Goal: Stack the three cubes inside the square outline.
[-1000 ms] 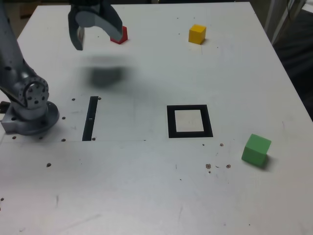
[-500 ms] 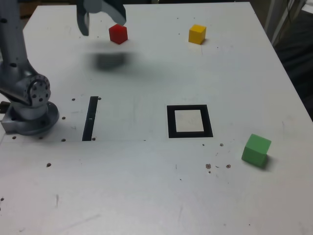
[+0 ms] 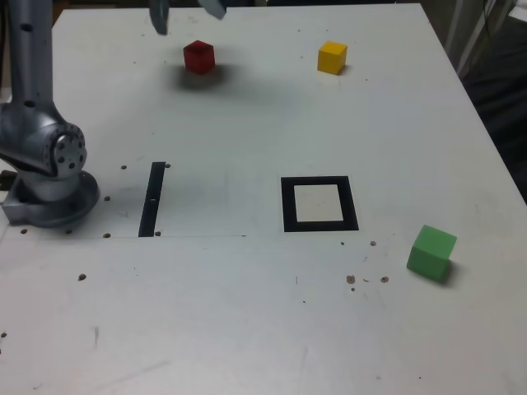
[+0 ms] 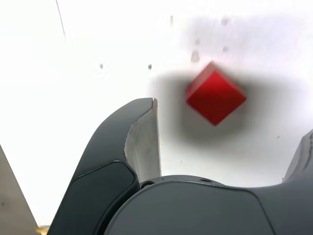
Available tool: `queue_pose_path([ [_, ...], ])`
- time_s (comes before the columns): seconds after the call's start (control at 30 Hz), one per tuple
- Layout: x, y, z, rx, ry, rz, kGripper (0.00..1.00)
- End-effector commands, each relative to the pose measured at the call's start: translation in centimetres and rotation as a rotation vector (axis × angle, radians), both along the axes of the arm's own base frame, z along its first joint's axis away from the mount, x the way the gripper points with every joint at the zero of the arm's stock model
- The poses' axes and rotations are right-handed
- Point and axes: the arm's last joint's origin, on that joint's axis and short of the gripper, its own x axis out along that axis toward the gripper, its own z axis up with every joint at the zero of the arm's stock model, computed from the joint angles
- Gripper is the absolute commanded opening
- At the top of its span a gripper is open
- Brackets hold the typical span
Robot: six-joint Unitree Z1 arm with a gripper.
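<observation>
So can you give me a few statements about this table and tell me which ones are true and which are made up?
1. The red cube sits on the table with nothing gripping it. True.
2. The gripper is clamped shut on the yellow cube. False: its fingers are spread open, above the red cube, and the yellow cube stands alone.
3. The square outline has no cube inside it. True.
4. The green cube is stacked on the red one. False: it rests alone, to the exterior view's right of the square outline.
5. The thin black strip lies to the exterior view's left of the square outline. True.
</observation>
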Motion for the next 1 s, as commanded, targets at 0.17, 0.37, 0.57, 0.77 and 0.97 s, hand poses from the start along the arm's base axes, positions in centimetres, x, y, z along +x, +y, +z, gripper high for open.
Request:
queue_pose_path([
  [0.17,0.3,1.3,-0.2,0.038,0.030,-0.188,1.00],
  [0.37,0.4,1.4,-0.5,0.018,0.028,-0.325,1.00],
  [0.57,0.6,1.4,-0.9,0.007,0.014,-0.359,1.00],
  [0.77,0.8,1.8,-2.5,-0.029,0.025,-0.358,0.99],
  [0.97,1.0,2.2,-4.0,-0.065,0.036,-0.347,0.97],
])
